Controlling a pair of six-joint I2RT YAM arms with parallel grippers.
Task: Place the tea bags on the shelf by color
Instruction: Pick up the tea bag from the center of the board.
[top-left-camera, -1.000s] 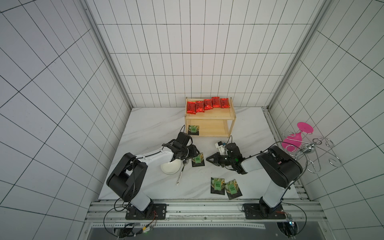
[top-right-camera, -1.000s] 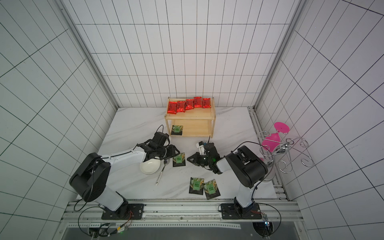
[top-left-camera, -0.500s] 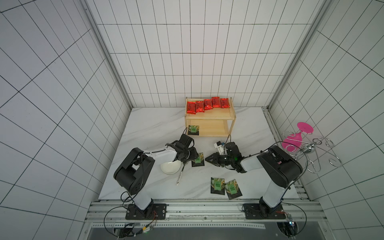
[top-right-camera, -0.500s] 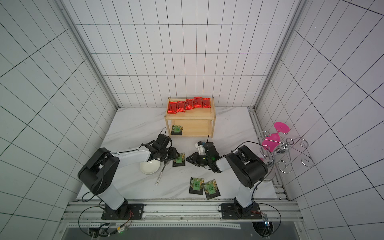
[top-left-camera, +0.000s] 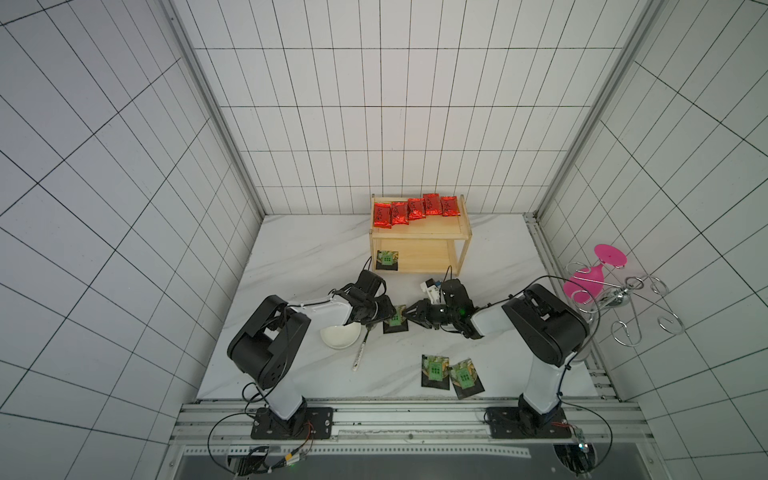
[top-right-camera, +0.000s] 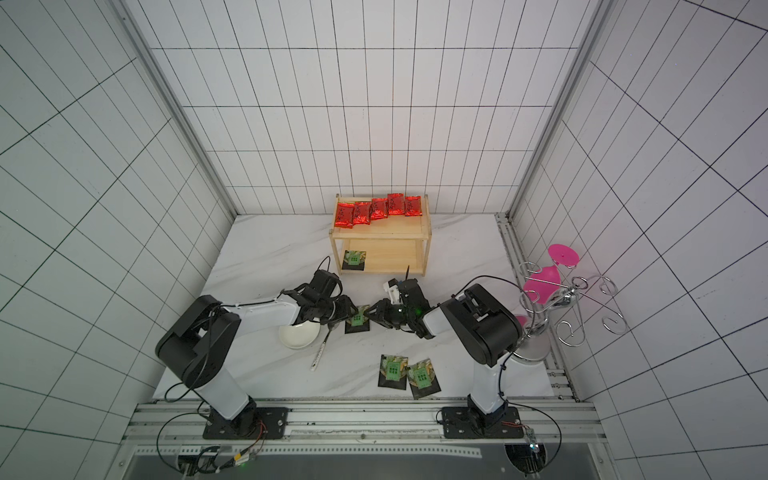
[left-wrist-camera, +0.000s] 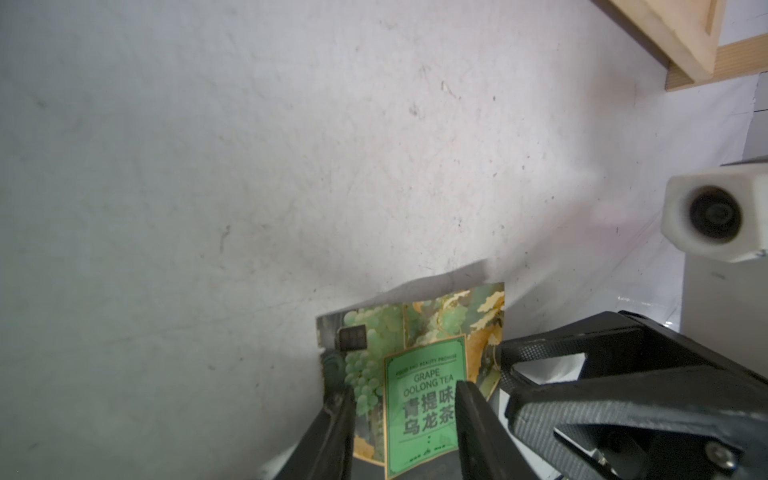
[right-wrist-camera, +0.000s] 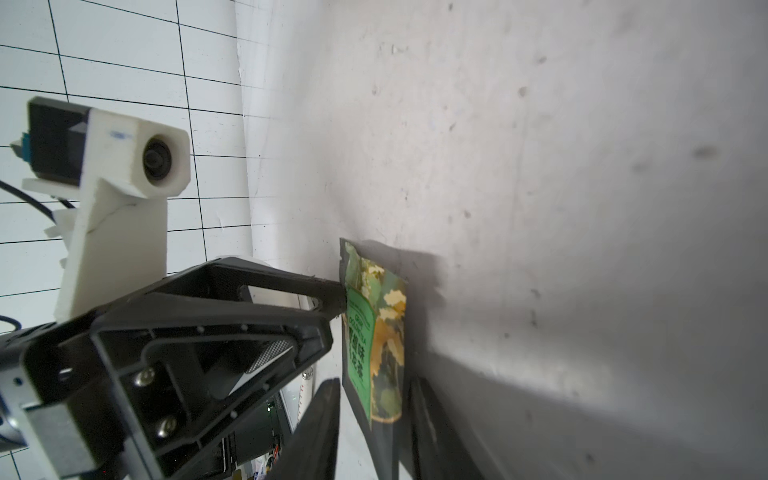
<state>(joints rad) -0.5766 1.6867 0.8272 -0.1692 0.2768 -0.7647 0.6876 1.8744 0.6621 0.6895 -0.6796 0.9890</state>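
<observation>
Centre-frame, both top views | left gripper (top-left-camera: 385, 320): jaws half-parted astride the black tea bag (top-left-camera: 397, 322) — cannot tell if gripped | bag: lying on the tabletop (top-left-camera: 311, 257) | right gripper (top-left-camera: 412, 318): jaws narrowly apart, straddling it | handling, judged: light, thin, slick, floppy — pinch a sealed edge

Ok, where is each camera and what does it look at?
Top views: high above, looking down at the table; left arm and right arm show.
Left wrist: on its arm, looks past the left gripper at the packet.
Right wrist: on its arm, looks past the right gripper at it.
Both wrist views share that packet.
</observation>
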